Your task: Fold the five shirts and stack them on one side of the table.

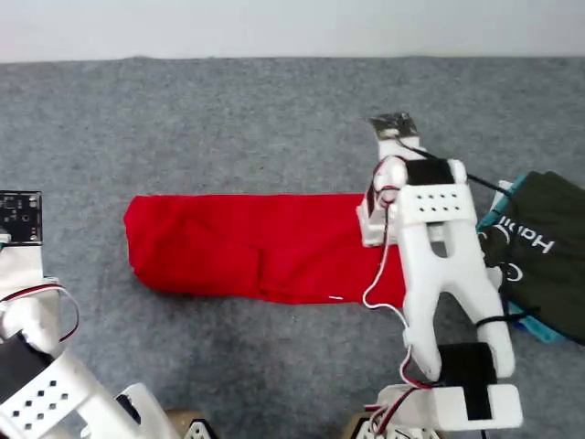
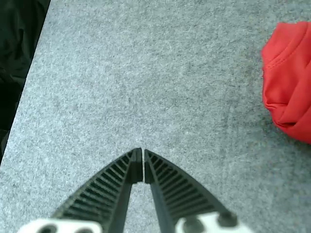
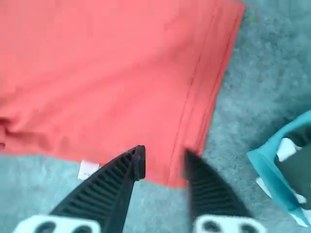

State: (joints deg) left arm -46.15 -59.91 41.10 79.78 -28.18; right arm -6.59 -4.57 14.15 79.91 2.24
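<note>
Since its two ribbed black fingers stand moderately apart with nothing pinched between them, the right hand point(image 3: 164, 160) is released. It hangs over the corner of the red soft-knit shirt point(image 3: 97, 73), and the stitched hem line runs up through the gap between the fingers. Whether either tip touches the fabric I cannot tell. A small white label point(image 3: 88, 170) peeps from the shirt's long edge just beside that hand. The left hand point(image 2: 144, 155) is clenched, its fingers meeting tip to tip on nothing. It hangs above the bare grey felt-like worktop point(image 2: 146, 73), with the shirt's other, rounded end near it but apart.

The shirt lies across the middle of the worktop as a long flat band, apparently folded lengthwise already, with the right arm above one end. Beyond that end, at the worktop's edge, a dark shirt with white print point(image 1: 548, 247) rests on a teal garment point(image 3: 277, 170).

I judge the cloth to be light, limp and somewhat clingy on the felt, so it would sag and fall open if lifted by one layer. The grasp should therefore pinch every layer at the hemmed corner, where the stitching gives some body. A matching hold at the other corner of the same end would keep the band from twisting.
</note>
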